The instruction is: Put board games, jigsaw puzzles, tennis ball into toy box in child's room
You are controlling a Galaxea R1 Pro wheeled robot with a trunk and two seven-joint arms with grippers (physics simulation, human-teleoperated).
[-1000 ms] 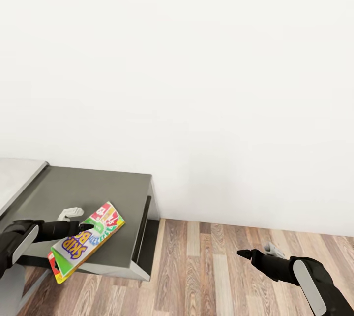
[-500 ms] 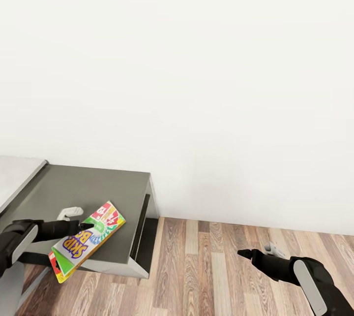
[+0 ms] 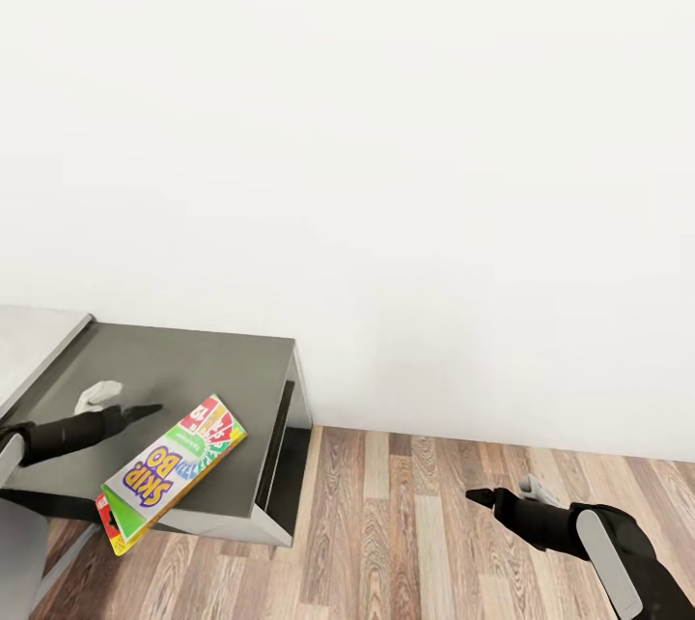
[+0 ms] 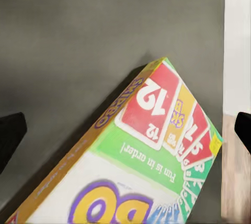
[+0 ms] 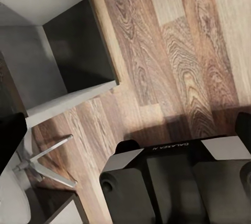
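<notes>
A plain white wall is rising behind a wood-plank floor, and the desk is showing its dark grey lower section. The green-red board game is lying flat there, one end hanging past the front edge. Half a second ago the left gripper was clamped on it; now its fingers are standing apart, pulled back clear. The box's long axis is running diagonally, from the near edge toward the wall. The right gripper is hovering over the floor, fingers apart.
</notes>
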